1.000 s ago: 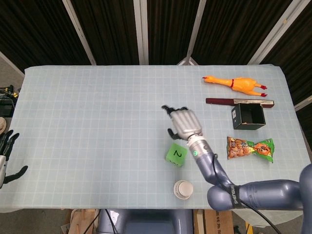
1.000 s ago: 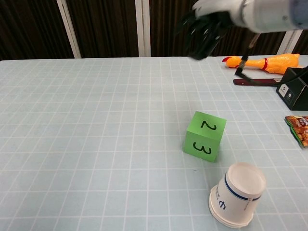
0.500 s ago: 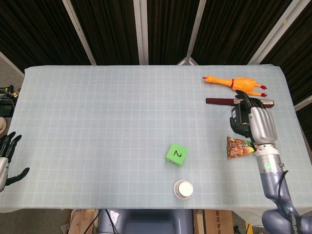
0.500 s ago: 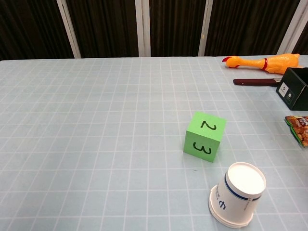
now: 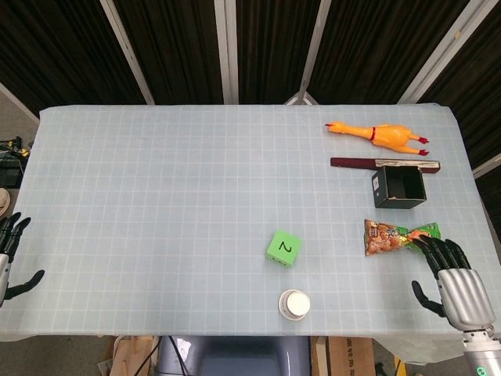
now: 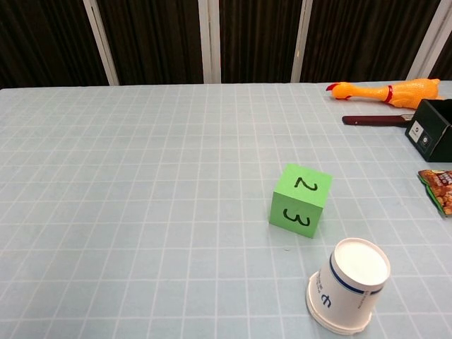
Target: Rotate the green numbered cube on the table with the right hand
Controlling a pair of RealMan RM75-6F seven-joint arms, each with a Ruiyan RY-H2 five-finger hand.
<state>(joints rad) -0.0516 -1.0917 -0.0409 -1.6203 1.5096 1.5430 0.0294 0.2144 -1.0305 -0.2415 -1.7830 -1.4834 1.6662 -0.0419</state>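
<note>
Both hands sit at the table's near corners, only the left well apart from anything it might handle. The right hand [image 5: 458, 286] hangs off the near right corner with its fingers spread and nothing in them; the left hand [image 5: 9, 254] shows only partly at the far left edge, fingers apart and empty too.

Just beyond the right hand lies a snack bag [image 5: 401, 237], and past that a black box [image 5: 398, 186], a dark flat tool [image 5: 383, 164] and a rubber chicken [image 5: 377, 135]. A reach from that corner toward the middle could brush the bag and drag it along.

The green cube [image 5: 283, 248] stands near the front middle of the table, a 2 on top and a 3 facing the chest camera. A paper cup [image 5: 295, 304] stands mouth down just beside it, nearer the front edge. A turning grip with wide fingers may knock the cup and set it rolling off, or nudge the cube instead of turning it.

A pale gridded cloth [image 5: 156, 188] covers the table, smooth enough that the cube could slide. Dark panels with light posts close the room behind.
</note>
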